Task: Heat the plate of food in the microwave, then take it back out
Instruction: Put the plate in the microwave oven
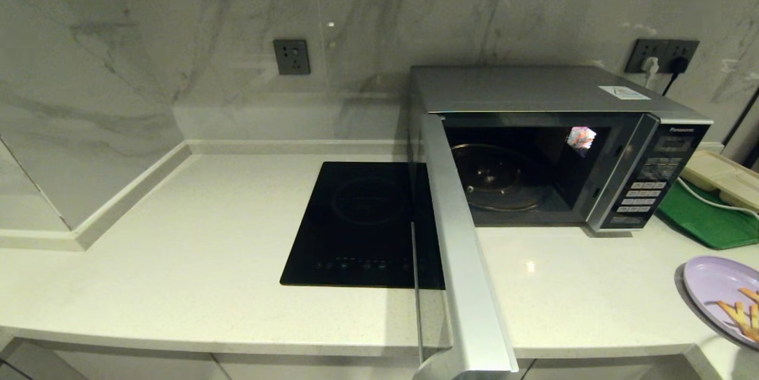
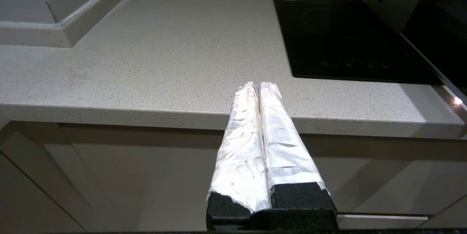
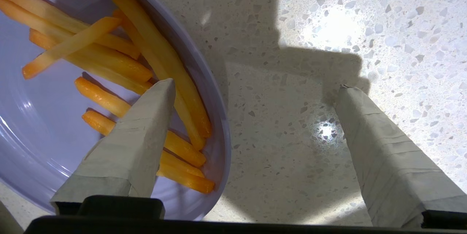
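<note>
- Two grippers showed only in their own wrist views. The right gripper (image 3: 255, 91) hung over the plate of food (image 3: 33, 124), jaws spread wide and holding nothing, one finger above the fries, the other above bare counter (image 3: 292, 153).
- The plate sat at four o'clock from the microwave (image 1: 533, 95), whose door (image 1: 462, 261) stood open.
- The left gripper (image 2: 258, 86), jaws pressed together and empty, was parked off the counter's front edge, the induction hob (image 2: 339, 33) at two o'clock.

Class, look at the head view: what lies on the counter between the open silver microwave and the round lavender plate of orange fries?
Only bare speckled white countertop lies between the silver microwave and the lavender plate of fries, in the head view.
</note>
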{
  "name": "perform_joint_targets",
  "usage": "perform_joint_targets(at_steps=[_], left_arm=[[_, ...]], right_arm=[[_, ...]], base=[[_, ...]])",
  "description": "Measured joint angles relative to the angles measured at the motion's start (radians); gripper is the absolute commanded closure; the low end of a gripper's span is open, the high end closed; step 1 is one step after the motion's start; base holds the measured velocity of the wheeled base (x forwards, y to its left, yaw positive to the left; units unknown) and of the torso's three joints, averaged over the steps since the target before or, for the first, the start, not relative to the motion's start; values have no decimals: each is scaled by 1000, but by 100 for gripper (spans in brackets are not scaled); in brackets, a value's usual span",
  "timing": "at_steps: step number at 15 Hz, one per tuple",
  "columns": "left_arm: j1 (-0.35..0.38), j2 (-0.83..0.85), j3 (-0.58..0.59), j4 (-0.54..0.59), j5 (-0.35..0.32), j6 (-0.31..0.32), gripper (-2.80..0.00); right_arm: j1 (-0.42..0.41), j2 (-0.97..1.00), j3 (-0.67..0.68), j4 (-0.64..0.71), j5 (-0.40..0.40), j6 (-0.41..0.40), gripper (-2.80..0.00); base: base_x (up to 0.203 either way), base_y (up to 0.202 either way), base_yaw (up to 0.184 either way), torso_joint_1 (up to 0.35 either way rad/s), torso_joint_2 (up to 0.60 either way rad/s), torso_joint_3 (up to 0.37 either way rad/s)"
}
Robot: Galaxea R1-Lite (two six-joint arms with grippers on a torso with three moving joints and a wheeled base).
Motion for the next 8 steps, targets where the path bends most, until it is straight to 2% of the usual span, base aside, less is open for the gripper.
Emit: perform_joint_targets(at_steps=[5,6,8], left_arm=[[0,0,0,0,0,0,0],[0,0,0,0,0,0,0],[0,0,0,0,0,0,0]], right_arm=[[0,1,3,0,-1,-1,-280],[0,1,3,0,-1,0,0],[0,1,1,0,-2,0,0]], base=[[0,0,0,0,0,0],[0,0,0,0,0,0],[0,0,0,0,0,0]])
